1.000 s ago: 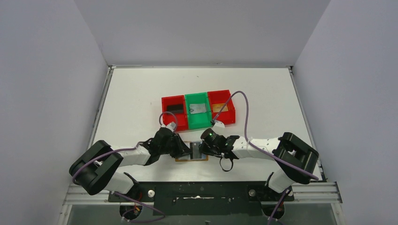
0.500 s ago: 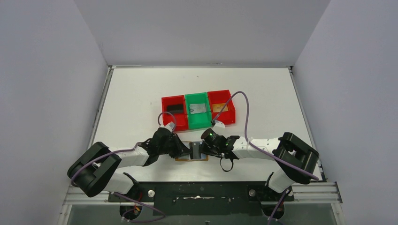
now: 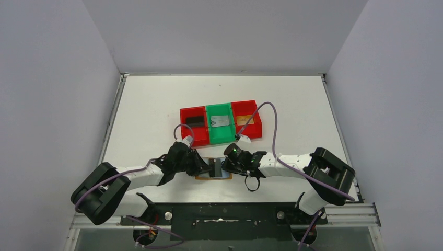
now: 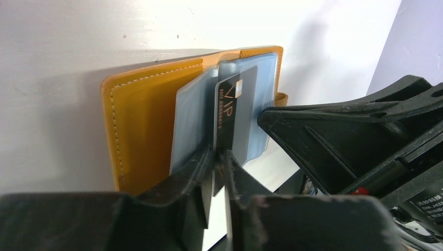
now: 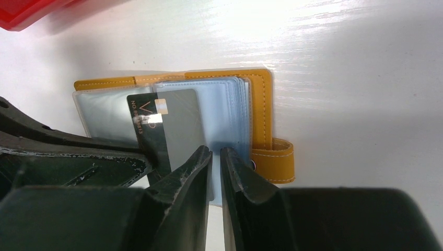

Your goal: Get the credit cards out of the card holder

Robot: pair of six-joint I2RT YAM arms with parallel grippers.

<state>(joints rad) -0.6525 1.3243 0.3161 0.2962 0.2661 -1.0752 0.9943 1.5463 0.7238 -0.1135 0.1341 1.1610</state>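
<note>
The card holder [image 4: 146, 120] lies open on the table near the front edge, tan leather with pale blue-grey sleeves [image 5: 230, 110]. A black-and-grey credit card [image 4: 235, 104] sticks partway out of a sleeve and lies face up. My left gripper [image 4: 220, 157] is shut on that card's near edge. My right gripper [image 5: 216, 154] is shut on the edge of the sleeves beside the snap tab [image 5: 274, 159]. In the top view both grippers, left [image 3: 208, 168] and right [image 3: 223, 167], meet over the card holder [image 3: 213, 178]. The same card [image 5: 175, 120] shows in the right wrist view.
Three bins stand in a row behind the holder: a red one [image 3: 184, 112] with a black card [image 3: 194, 121], a green one [image 3: 219, 137] with a silver card [image 3: 221, 121], and a red one [image 3: 257, 125] with an orange-brown card [image 3: 244, 121].
My left arm has drawn back slightly to the left, its grip staying on the card. The right arm and the holder have not visibly moved.
</note>
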